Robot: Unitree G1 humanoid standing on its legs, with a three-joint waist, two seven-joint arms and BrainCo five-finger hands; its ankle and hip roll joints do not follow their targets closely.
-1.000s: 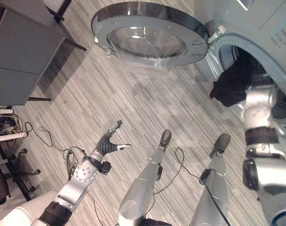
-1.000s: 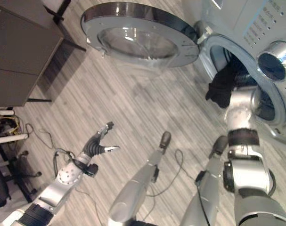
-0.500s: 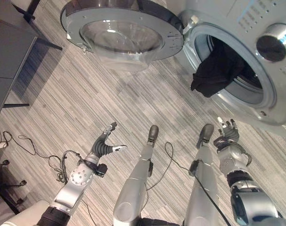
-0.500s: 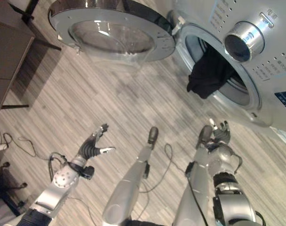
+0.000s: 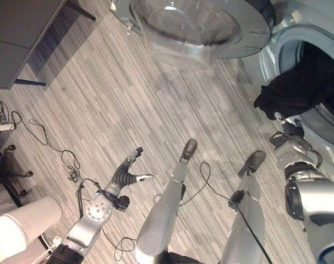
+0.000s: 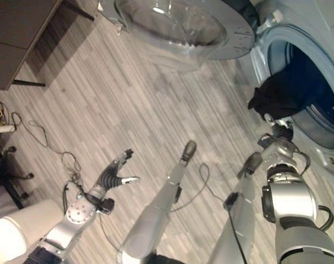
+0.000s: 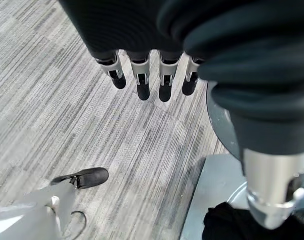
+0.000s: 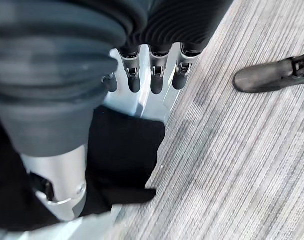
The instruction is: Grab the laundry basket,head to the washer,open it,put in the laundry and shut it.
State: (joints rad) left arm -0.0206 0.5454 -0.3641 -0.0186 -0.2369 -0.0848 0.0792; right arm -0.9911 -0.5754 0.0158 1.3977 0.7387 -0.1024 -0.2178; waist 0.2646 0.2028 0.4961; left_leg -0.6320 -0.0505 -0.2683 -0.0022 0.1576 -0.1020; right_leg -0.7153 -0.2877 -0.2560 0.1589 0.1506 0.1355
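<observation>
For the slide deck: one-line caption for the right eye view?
Black garment hangs over the open silver washer's drum rim, right hand open just below it, left hand open over the floor.

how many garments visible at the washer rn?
1: a black garment draped over the lower rim of the open washer opening, partly inside. More may be hidden deeper in the drum.

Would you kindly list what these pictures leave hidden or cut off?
- Washer drum interior: dark behind the black garment draped over the opening's rim, eye views.
- Washer door: top cut off by the frame edge.
- Right hand: whether it touches the garment is unclear.
- Left hand: open, idle above the floor.
</observation>
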